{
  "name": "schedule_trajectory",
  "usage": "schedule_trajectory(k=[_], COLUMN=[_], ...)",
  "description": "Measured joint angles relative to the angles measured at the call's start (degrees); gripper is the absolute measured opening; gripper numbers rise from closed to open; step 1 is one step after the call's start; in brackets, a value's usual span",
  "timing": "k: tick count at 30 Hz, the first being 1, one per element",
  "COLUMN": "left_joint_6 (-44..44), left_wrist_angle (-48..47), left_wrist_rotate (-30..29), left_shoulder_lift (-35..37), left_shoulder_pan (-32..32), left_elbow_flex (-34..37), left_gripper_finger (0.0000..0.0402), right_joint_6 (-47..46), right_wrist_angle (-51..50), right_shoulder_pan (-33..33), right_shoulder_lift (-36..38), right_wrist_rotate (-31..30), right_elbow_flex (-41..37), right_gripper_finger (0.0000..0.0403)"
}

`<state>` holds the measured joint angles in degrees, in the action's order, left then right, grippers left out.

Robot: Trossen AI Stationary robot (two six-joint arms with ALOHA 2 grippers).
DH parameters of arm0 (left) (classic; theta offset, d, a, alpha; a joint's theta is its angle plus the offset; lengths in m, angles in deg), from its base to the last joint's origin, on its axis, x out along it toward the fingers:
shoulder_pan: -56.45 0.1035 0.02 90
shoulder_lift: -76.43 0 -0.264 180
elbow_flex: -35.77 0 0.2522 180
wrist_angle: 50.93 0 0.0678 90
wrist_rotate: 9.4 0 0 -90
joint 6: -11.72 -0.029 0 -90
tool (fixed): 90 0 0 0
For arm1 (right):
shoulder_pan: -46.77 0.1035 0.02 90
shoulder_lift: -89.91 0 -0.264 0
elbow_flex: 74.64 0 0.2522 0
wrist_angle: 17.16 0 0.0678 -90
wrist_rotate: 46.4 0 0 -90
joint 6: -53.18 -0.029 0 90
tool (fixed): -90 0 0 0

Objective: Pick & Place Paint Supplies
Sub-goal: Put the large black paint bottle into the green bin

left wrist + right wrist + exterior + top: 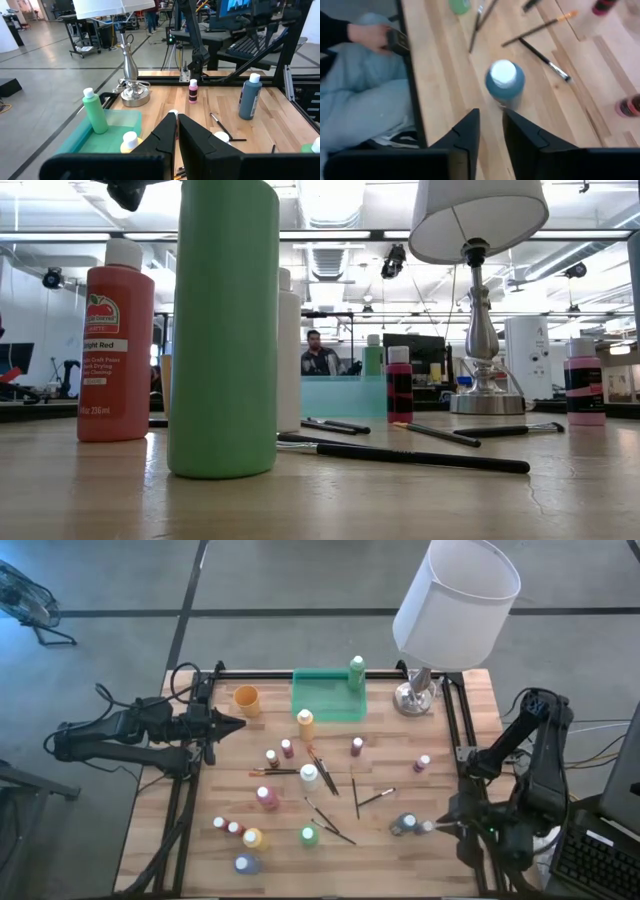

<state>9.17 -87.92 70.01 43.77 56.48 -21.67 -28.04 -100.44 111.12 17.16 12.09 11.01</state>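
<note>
1. Left gripper (238,724): fingers pressed nearly together, holding nothing, poised above the wooden table (390,850) just beside the small orange cup (247,700).
2. Right gripper (435,827): fingers narrowly parted, empty, near the dark blue paint bottle with white cap (405,825) at the table's right edge.
3. Green paint bottle with pale cap (356,672): upright in the green rectangular tray (318,706), far corner.
4. Orange-yellow paint bottle (305,724): just in front of the tray.
5. Remaining paint bottles: scattered upright across the table.
6. Thin dark-handled paintbrushes (322,772): lying flat mid-table.
7. Silver-based lamp with white shade (455,600): beside the tray.
</note>
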Motion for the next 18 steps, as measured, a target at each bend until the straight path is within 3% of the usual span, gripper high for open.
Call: schedule_trajectory(k=[11, 18], left_joint_6=[0.00, 0.00], left_wrist_angle=[0.00, 0.00], left_wrist_rotate=[-0.02, -0.01], left_shoulder_lift=[-0.02, -0.01], left_shoulder_pan=[0.00, 0.00], left_elbow_flex=[0.00, 0.00], left_gripper_finger=[0.0023, 0.0023], right_joint_6=[-1.14, 0.81], right_wrist_angle=[5.34, 9.69], right_shoulder_pan=[0.20, 0.15], right_shoulder_lift=[-0.39, -0.39], right_wrist_rotate=[-0.04, -5.20], right_elbow_flex=[-8.39, -13.11], right_gripper_finger=[0.0188, 0.0222])
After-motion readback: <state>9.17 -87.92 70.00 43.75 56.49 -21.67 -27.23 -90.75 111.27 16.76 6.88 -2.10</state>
